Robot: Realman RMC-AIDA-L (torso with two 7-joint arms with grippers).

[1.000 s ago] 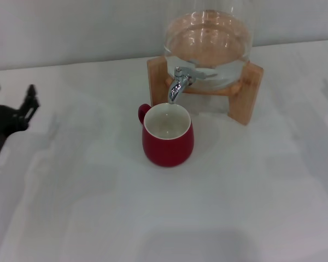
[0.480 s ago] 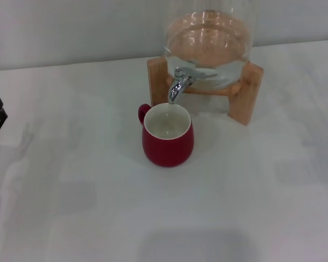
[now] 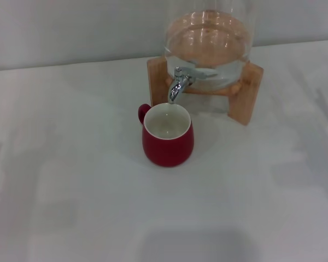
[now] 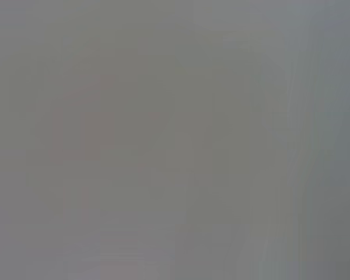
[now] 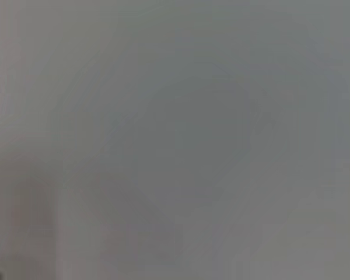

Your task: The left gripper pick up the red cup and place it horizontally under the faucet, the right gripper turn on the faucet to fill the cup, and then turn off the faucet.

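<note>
Standing upright under the faucet point(image 3: 179, 83) spout, the red cup point(image 3: 168, 136); neither arm visible, both jaws open.

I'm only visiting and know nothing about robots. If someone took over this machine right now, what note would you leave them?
Grippers: neither the left nor the right one shows in any view; both wrist cameras see only a blank grey surface.
Things: the red cup stands upright on the white table, free of any grip, its mouth right under the spout of the faucet. The glass jar sits in its wooden stand.
Done: cup is placed under the spout.
Unclear: no stream is visible; I cannot tell whether the cup holds water.
Left: check the cup; if empty, the right gripper opens, then closes, the faucet.
</note>
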